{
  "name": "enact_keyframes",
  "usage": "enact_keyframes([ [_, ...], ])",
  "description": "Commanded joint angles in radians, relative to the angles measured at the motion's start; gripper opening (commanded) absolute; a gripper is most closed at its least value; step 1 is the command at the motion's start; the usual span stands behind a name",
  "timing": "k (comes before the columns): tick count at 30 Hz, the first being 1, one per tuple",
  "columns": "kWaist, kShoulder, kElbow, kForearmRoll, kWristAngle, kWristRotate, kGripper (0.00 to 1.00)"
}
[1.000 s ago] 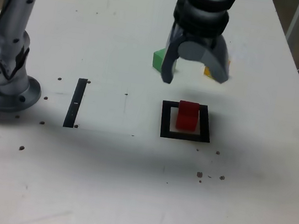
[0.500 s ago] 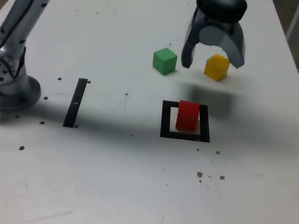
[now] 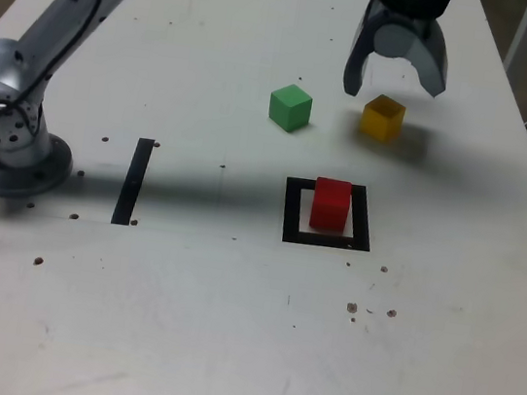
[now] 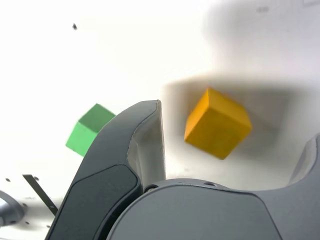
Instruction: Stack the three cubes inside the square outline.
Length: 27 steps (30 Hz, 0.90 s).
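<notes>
Three cubes stand apart on the white tabletop: the red cube inside the black square outline, the green cube and the yellow cube both farther toward the tabletop's far edge, the yellow nearer its far right corner in the exterior view. Over the last second the gripper has travelled away from the outline toward that corner, and its shadow has come to lie round the yellow cube, while all three cubes have stayed put. That suggests yellow is the next pick, with red serving as the stack's base. The jaws are spread wide and released, grasping nothing; the wrist view shows the yellow cube between them, clear of both. It looks plain, matte and sharp-edged, orange-toned in the shade, and sits turned corner-on, so the fingers probably need aligning with two opposite faces before descending. Closing across its corners could twist it.
</notes>
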<state>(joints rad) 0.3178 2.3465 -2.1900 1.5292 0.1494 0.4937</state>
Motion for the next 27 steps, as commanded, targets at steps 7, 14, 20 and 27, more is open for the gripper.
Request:
enact_keyframes([
  [7, 0.014, 0.016, -0.012, 0.013, 0.004, 0.015, 0.99],
  [14, 0.010, 0.016, -0.010, 0.008, 0.004, 0.095, 0.99],
  [20, 0.002, 0.015, -0.009, -0.007, 0.001, 0.274, 0.98],
  [27, 0.000, 0.010, -0.004, -0.025, 0.022, 0.380, 0.98],
])
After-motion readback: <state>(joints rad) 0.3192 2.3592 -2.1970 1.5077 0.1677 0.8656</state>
